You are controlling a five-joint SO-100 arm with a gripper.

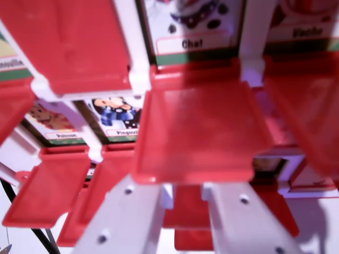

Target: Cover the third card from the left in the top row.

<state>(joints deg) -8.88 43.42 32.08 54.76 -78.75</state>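
Nearest the camera, at the bottom of the wrist view, the gripper [183, 211] shows as two white plastic prongs with small dark screw holes, set a moderate way apart with nothing clamped between them; their tips sit at the lower edge of a red flap [198, 129], though whether they touch it cannot be told. That flap is the largest sharp thing in view: a smooth, glossy, slightly translucent red plastic panel, squarish with rounded corners and a raised rim, hinged at its upper edge just below the "Chat" card [195, 24]. That card, with its cartoon picture and white name strip on a green band, lies uncovered, so if it is the target the covering is not yet done and the flap remains to be swung up over it. Another large red flap [69, 39] covers a slot at upper left, and one blurs at the right edge [307, 111]. The white plastic frame [132, 79] runs between slots. Smaller, in the lower row, the "Pingouin" card [119, 119] and the "Poisson" card [47, 121] sit open with their flaps [50, 185] hanging down.
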